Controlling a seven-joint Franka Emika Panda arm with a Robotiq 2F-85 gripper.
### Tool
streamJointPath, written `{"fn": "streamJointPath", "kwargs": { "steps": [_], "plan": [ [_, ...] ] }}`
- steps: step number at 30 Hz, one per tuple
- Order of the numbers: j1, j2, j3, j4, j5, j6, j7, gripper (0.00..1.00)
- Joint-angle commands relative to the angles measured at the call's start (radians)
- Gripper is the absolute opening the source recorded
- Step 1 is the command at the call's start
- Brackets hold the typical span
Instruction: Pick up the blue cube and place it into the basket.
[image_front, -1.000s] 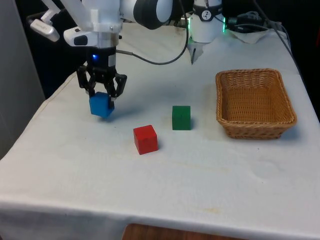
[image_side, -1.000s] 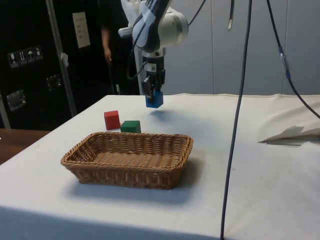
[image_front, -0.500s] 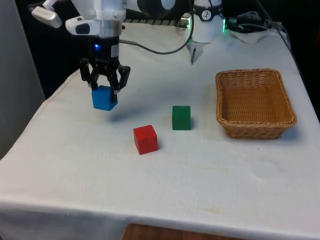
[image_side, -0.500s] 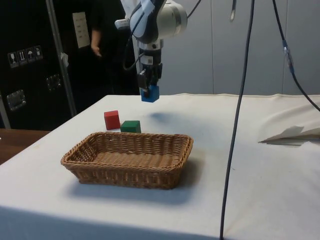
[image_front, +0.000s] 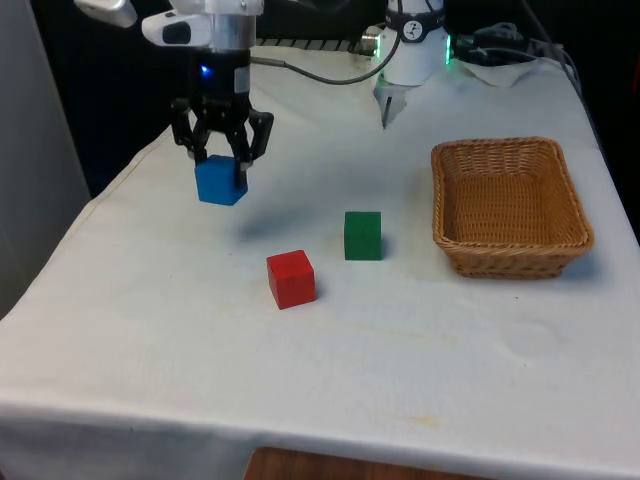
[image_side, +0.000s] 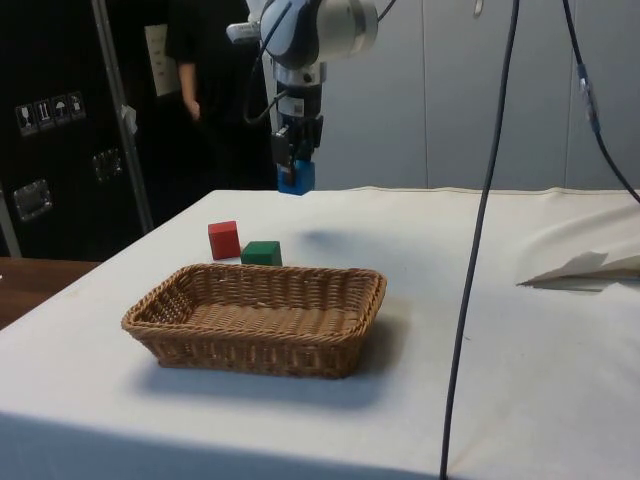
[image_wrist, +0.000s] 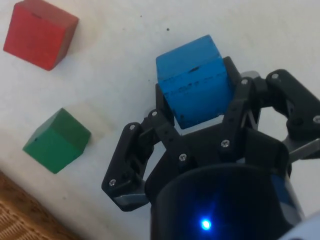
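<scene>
We have the blue cube (image_front: 220, 181) pinched between our fingers (image_front: 219, 160), clear of the desk (image_front: 150, 330) and hanging above its left part in the front view. In the wrist view the blue cube (image_wrist: 194, 81) sits squarely between the two black fingers (image_wrist: 165, 131), one on each side face, with its lower part sticking out beyond the tips.

What the next move turns on, as we judge it, is the way across: the wicker basket (image_front: 509, 205) lies well apart from us, toward the front view's right, with its long axis running away from the camera and its open top facing up. The green cube (image_front: 362, 235) and the red cube (image_front: 291, 279) stand on the cloth between us and the basket, somewhat nearer the camera than a straight line to it. In the side view the blue cube (image_side: 296, 177) hangs higher than the red cube (image_side: 224, 240), the green cube (image_side: 262, 253) and the basket rim (image_side: 262, 272), so a level carry looks likely to pass over all three.

The basket sits close to the desk's edge on the front view's right, so we should stop over its middle, not overshoot. A person (image_side: 195, 70) stands behind the desk in the side view, apart from our path.
</scene>
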Motion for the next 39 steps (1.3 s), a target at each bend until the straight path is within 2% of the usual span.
{"fn": "streamJointPath", "kwargs": {
  "steps": [1,2,7,8,9,11,16,17,18,26,27,28,29,30,35,36,37,39],
  "plan": [
    [0.001,-0.005,0.001,-0.004,0.0,0.0,0.001,0.04],
    [0.015,-0.018,-0.01,-0.018,-0.013,-0.002,0.016,0.04],
    [0.026,-0.051,-0.008,-0.048,-0.016,0.0,0.024,0.04],
    [0.014,-0.044,0.004,-0.038,-0.002,-0.001,0.008,0.04],
    [0.028,-0.057,-0.007,-0.053,-0.017,0.0,0.025,0.04],
    [0.032,-0.074,-0.003,-0.067,-0.02,0.0,0.03,0.04],
    [0.037,-0.104,0.004,-0.09,-0.03,-0.001,0.043,0.04],
    [0.024,-0.099,0.016,-0.083,-0.015,-0.001,0.027,0.04],
    [0.038,-0.111,0.006,-0.095,-0.032,-0.001,0.046,0.04],
    [0.041,-0.163,0.028,-0.136,-0.043,0.0,0.065,0.04],
    [0.04,-0.173,0.034,-0.143,-0.044,0.0,0.068,0.04],
    [0.028,-0.166,0.045,-0.134,-0.024,-0.001,0.047,0.04],
    [0.041,-0.178,0.037,-0.147,-0.045,-0.001,0.07,0.04],
    [0.041,-0.184,0.04,-0.151,-0.047,-0.001,0.073,0.04],
    [0.039,-0.209,0.059,-0.169,-0.058,0.0,0.091,0.04],
    [0.028,-0.209,0.072,-0.166,-0.042,-0.001,0.076,0.04],
    [0.04,-0.218,0.067,-0.177,-0.063,0.002,0.1,0.04],
    [0.04,-0.225,0.074,-0.184,-0.067,0.003,0.108,0.04]
  ]
}}
